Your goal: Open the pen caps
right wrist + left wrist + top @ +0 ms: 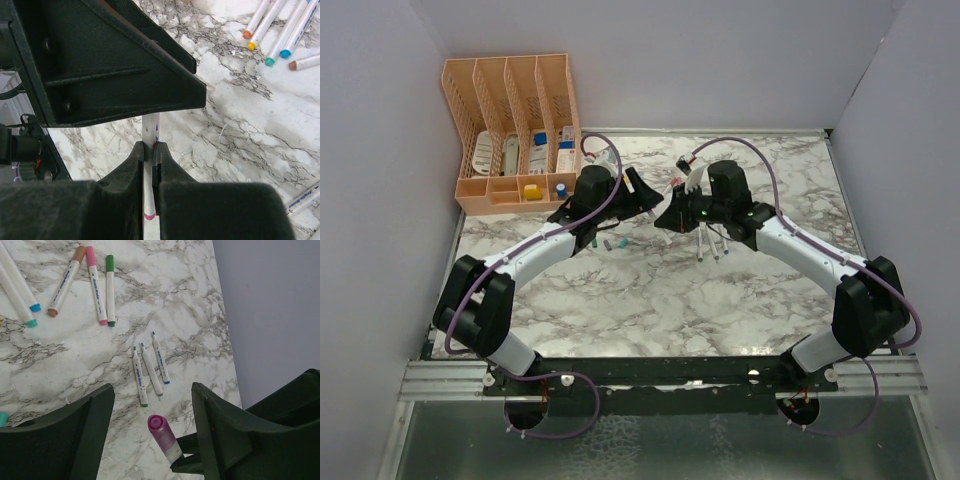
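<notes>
1. Loose pen barrels [160, 360] on the counter: blue print runs along each white shaft; too small to read.
2. Clamped pen barrel [150, 131] in the right gripper [151, 151]: blue marks; illegible.
3. Cartons [538, 152] in the organiser [510, 80], far left corner: blue-and-white labels; no wording legible.

rack [510, 110] at table's [650, 300] far left (pens [151, 370] right of it)

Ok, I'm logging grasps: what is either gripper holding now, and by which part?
The right gripper pinches a pen by its white barrel. The left gripper is open, its fingers either side of that pen's pink cap, holding nothing.
</notes>
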